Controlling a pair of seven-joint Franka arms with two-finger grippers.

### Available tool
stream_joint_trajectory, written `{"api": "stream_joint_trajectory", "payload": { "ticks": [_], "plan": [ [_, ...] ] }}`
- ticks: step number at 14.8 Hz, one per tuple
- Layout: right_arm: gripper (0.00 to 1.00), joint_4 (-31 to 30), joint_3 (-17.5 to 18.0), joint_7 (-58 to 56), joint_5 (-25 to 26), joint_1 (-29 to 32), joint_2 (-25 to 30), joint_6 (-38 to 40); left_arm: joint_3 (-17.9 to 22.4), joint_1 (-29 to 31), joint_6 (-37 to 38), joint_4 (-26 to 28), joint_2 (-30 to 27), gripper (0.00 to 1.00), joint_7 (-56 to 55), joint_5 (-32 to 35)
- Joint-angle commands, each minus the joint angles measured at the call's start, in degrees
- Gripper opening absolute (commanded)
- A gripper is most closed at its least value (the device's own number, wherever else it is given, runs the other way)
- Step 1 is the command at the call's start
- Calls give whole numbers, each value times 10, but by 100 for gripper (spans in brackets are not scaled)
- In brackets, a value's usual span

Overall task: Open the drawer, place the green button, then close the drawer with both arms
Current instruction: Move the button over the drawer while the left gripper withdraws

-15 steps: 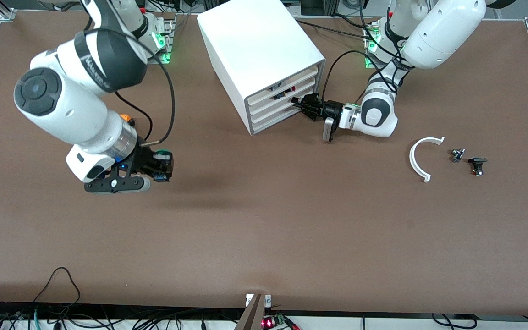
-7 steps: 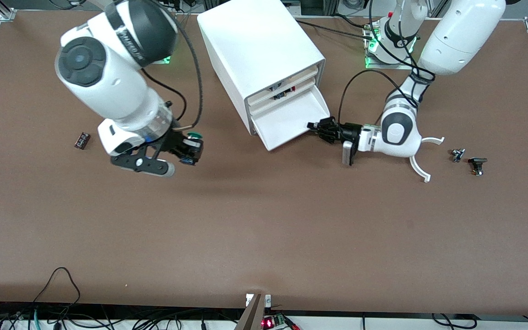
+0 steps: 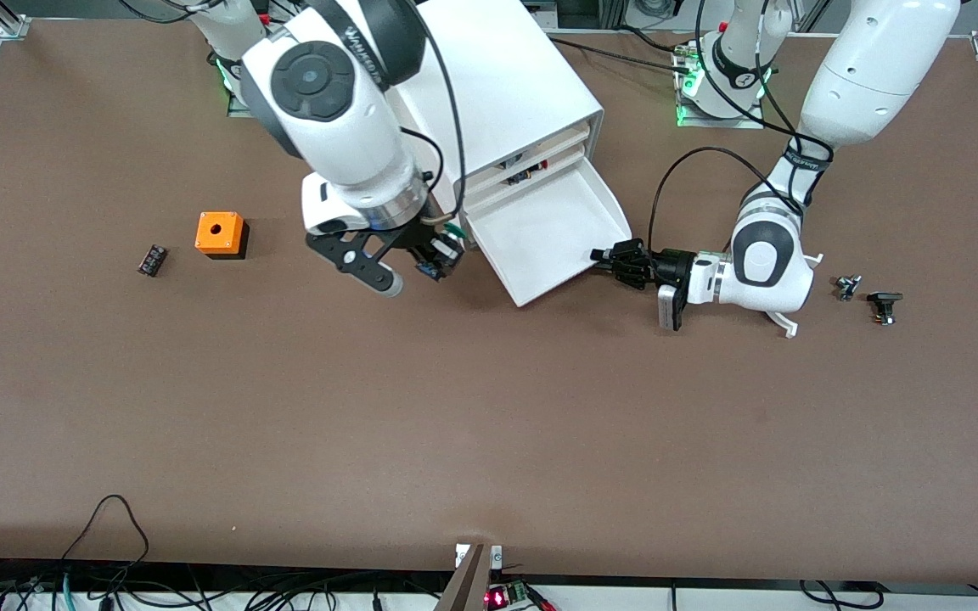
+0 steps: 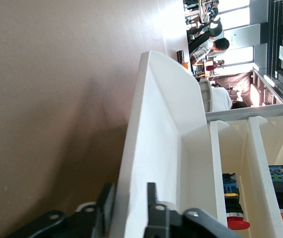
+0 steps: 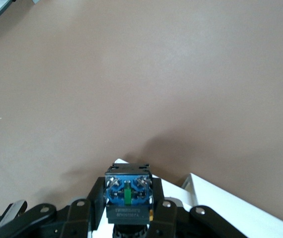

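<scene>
Left gripper [image 3: 606, 258] opens around the open drawer [image 3: 544, 233] front at 3 o'clock; right gripper [image 3: 431, 259] pinches the button [image 3: 439, 255] at 9 o'clock of it

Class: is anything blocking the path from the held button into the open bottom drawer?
Nothing visible. The right pincer holds the button just beside the drawer, whose tray looks bare; the left pincer is opening around its front edge.

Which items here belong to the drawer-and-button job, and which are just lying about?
In the job:
drawer, open, left pincer opening around its front lip
button, in right pincer

Lying about:
orange box
white arc
small black parts
</scene>
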State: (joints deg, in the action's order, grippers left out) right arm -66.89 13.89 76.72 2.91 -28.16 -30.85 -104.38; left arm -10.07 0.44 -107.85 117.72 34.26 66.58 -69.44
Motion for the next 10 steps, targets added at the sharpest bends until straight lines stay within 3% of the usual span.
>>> {"api": "stream_joint_trajectory", "payload": {
  "ticks": [1,5,10],
  "plan": [
    [0,22,-4,93,32,-41,-30,-19,0,7,4,-12,-17,100,-20,28],
    [0,22,-4,226,85,-98,-82,-65,5,18,52,-71,-45,100,-132,146],
    [0,23,-6,329,92,-133,-130,-109,13,38,221,-243,-50,100,-366,330]
  ]
}}
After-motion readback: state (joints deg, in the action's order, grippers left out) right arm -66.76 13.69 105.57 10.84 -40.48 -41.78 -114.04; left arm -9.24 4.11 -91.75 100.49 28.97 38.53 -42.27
